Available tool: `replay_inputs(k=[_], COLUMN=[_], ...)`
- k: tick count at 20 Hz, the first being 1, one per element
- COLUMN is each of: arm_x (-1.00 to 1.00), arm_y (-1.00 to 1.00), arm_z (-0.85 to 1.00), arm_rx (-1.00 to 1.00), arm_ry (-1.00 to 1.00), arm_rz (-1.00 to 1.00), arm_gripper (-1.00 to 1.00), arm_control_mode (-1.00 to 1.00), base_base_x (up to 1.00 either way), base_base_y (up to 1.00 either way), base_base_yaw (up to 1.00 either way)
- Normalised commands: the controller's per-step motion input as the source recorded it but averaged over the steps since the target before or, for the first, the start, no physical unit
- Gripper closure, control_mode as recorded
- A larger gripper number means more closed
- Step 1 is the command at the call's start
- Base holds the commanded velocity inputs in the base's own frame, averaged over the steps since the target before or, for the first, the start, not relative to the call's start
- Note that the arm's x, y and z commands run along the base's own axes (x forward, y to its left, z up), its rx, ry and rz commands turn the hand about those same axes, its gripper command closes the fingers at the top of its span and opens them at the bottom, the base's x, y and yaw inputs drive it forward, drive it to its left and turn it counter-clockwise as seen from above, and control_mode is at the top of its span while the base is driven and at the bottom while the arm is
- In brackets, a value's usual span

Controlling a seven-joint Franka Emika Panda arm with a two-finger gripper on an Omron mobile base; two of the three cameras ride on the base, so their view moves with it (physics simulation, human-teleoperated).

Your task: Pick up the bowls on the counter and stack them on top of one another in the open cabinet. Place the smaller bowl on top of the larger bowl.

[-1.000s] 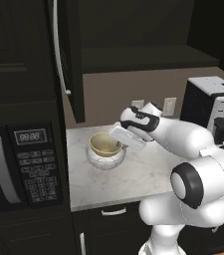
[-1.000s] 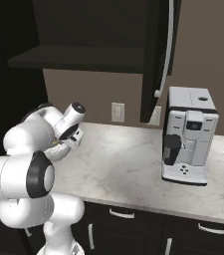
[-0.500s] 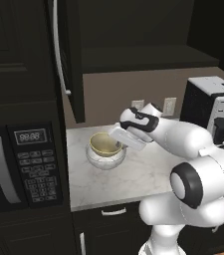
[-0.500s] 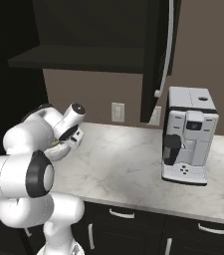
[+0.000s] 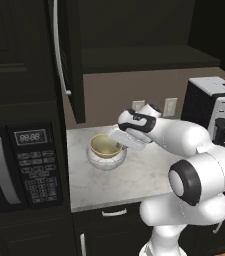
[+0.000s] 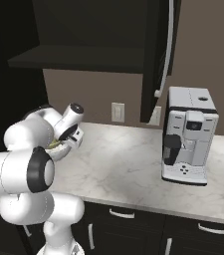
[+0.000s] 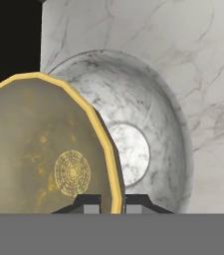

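My gripper (image 7: 112,203) is shut on the rim of the smaller bowl (image 7: 44,149), a pale yellow-tan dish that stands tilted on edge before the camera. Right behind it lies the larger bowl (image 7: 153,129), whitish-grey and speckled, on the white marble counter (image 7: 203,60). In the left base view the smaller bowl (image 5: 104,145) sits within the mouth of the larger bowl (image 5: 107,161), with the gripper (image 5: 117,142) at its right rim; whether the two bowls touch I cannot tell. Above hangs the open cabinet (image 5: 149,57), its shelf dark and bare. The gripper (image 6: 67,142) also appears by the bowls at the counter's left end.
The cabinet door (image 5: 64,55) with its long silver handle stands open just left of the bowls. A black microwave (image 5: 19,165) sits to the left, and a coffee machine (image 6: 188,134) at the right. A wall outlet (image 6: 116,112) is behind the counter (image 6: 123,159).
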Motion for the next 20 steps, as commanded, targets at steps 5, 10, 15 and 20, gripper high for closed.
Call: replay_inputs(k=[5,10,15,20], arm_x=[0.00,0.00,0.00,-0.17], arm_y=[0.00,0.00,0.00,0.00], arm_z=[0.00,0.00,-0.01,-0.01], arm_rx=[-0.04,-0.02,-0.01,0.00], arm_ry=[-0.01,-0.05,-0.06,-0.06], arm_rz=[0.00,0.00,0.00,0.00], arm_gripper=[1.00,1.00,1.00,1.00], arm_control_mode=[-1.00,-1.00,-1.00,-1.00], base_base_x=[0.00,0.00,0.00,0.00], base_base_y=[0.00,0.00,0.00,0.00], base_base_yaw=[0.00,0.00,0.00,0.00])
